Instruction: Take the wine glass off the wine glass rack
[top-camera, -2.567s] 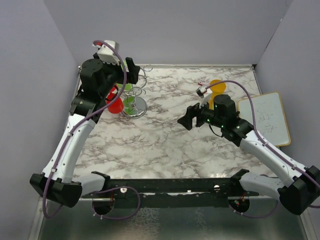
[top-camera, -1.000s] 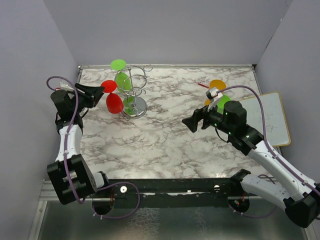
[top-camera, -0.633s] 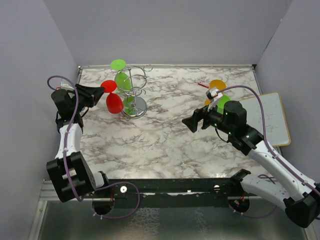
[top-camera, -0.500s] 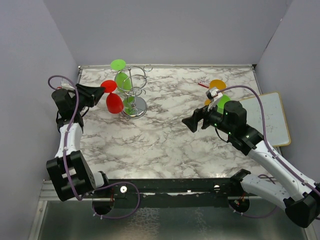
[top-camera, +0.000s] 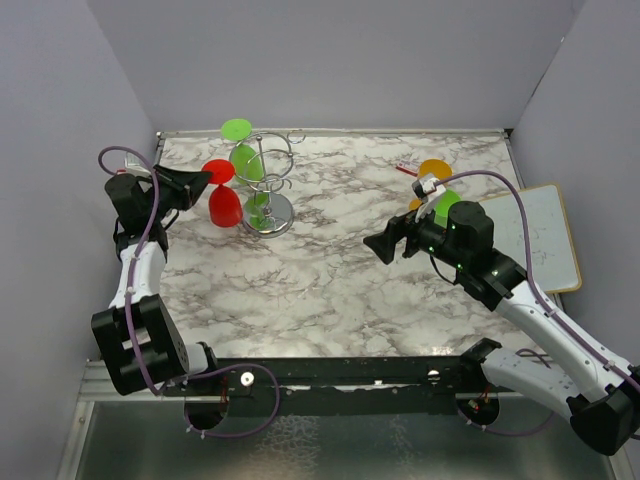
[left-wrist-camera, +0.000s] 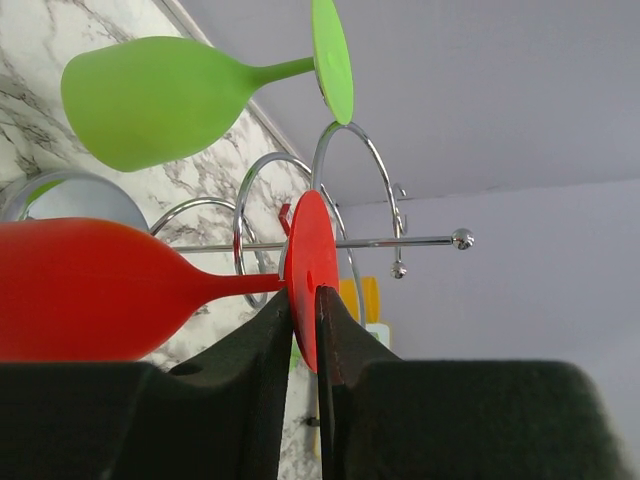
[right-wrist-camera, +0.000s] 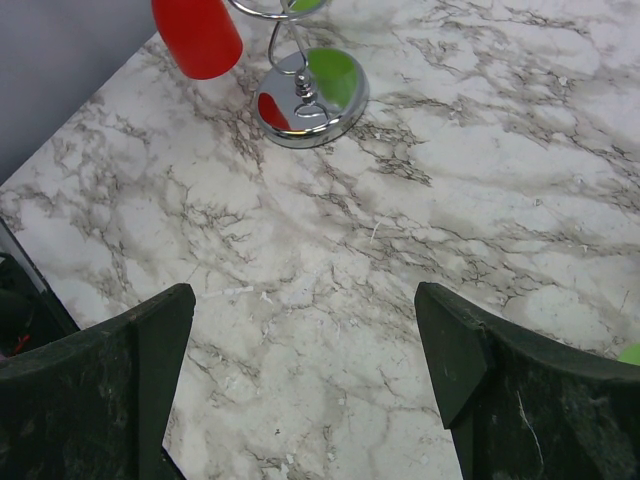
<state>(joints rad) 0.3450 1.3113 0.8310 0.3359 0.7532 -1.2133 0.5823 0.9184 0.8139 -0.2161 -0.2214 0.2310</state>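
On the marble table (top-camera: 330, 290) the wine glass rack (top-camera: 272, 212) stands far left, and the red wine glass (top-camera: 224, 205) is not yet off it, hung by its foot on the rack's left side. Grasp looks made: the left gripper (left-wrist-camera: 303, 300) is pinched edge-on onto that red foot, so only the lift-out remains. The right gripper (right-wrist-camera: 300, 310) is spread wide and empty, hovering mid-table.

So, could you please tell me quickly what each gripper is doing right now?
Left gripper: closed on the foot of the red glass.
Right gripper: open, holding nothing.
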